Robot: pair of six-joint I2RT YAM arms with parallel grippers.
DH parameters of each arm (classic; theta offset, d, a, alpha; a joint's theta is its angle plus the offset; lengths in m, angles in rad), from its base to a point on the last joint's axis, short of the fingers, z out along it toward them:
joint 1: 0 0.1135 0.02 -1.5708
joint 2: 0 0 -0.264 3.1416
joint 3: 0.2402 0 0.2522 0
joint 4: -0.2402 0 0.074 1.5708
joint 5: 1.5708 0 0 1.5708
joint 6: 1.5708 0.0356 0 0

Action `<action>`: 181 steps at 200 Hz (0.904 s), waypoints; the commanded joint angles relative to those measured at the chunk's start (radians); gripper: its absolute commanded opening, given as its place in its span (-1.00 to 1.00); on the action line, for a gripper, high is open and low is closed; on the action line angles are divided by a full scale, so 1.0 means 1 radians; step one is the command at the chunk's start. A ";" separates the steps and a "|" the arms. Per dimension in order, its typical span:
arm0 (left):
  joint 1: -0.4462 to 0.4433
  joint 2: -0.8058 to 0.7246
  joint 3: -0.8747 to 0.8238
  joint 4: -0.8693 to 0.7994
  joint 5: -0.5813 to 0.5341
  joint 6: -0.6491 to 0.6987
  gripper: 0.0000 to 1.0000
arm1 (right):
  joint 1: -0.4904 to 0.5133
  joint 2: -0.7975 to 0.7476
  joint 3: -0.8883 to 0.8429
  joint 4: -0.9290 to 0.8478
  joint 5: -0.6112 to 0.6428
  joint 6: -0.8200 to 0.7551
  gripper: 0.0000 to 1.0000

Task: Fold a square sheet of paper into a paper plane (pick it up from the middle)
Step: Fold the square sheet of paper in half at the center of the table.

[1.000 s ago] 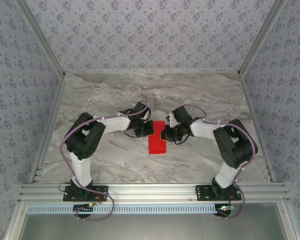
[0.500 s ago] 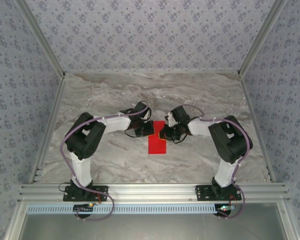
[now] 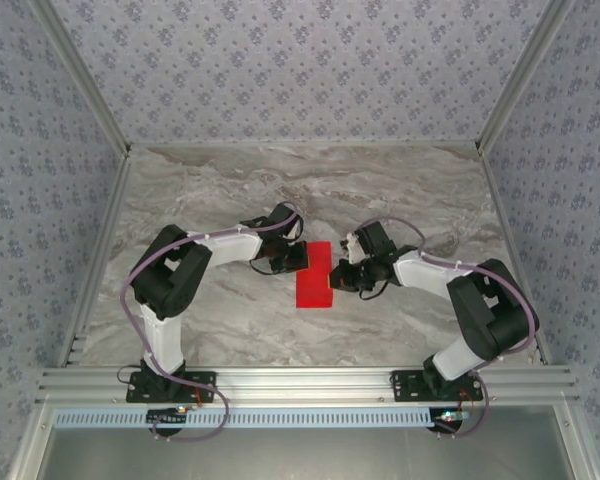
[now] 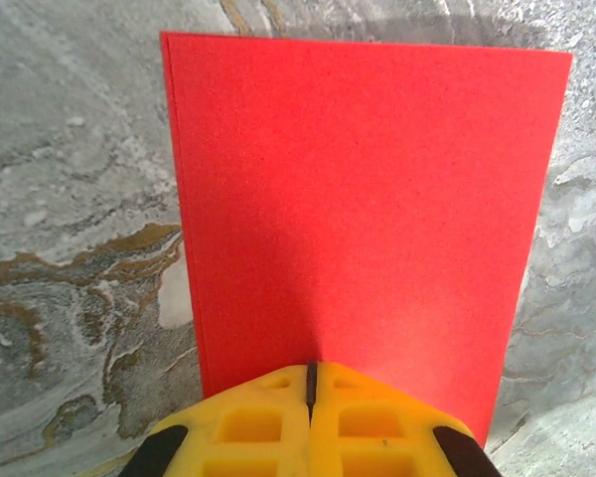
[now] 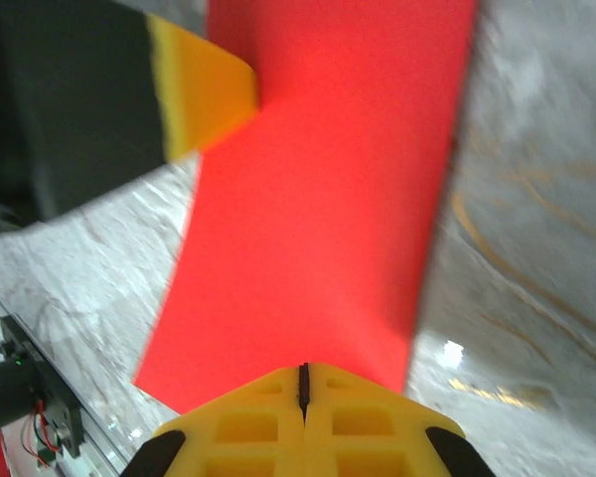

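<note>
The square sheet of paper (image 3: 315, 278) lies flat on the marble table as a bright red upright rectangle, with a doubled edge along its left side in the left wrist view (image 4: 368, 199). My left gripper (image 3: 302, 258) is shut, its yellow tips (image 4: 310, 370) resting over the sheet's left edge. From the right, my right gripper (image 3: 338, 279) is also shut, its tips (image 5: 302, 370) over the sheet's right edge (image 5: 328, 199). The right wrist view also catches the left gripper's yellow finger (image 5: 204, 89) on the far side. I cannot tell whether either presses down.
The grey-veined marble table (image 3: 230, 190) is ringed by patterned walls and an aluminium frame (image 3: 300, 385) at the near edge. The right arm's elbow (image 3: 495, 310) juts out toward the right wall.
The right arm has swung its elbow out to the right, and its gripper has shifted slightly right and nearer along the sheet's edge. The left arm and the paper have stayed put.
</note>
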 commanded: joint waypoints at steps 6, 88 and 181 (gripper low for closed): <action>0.007 0.130 -0.076 -0.208 -0.207 0.024 -1.00 | 0.025 0.049 0.072 0.023 0.029 0.022 -1.00; 0.007 0.140 -0.073 -0.211 -0.209 0.022 -1.00 | 0.070 0.185 0.072 0.089 0.023 0.010 -1.00; 0.006 0.146 -0.078 -0.206 -0.226 0.008 -1.00 | 0.073 -0.022 -0.226 -0.029 0.036 -0.026 -1.00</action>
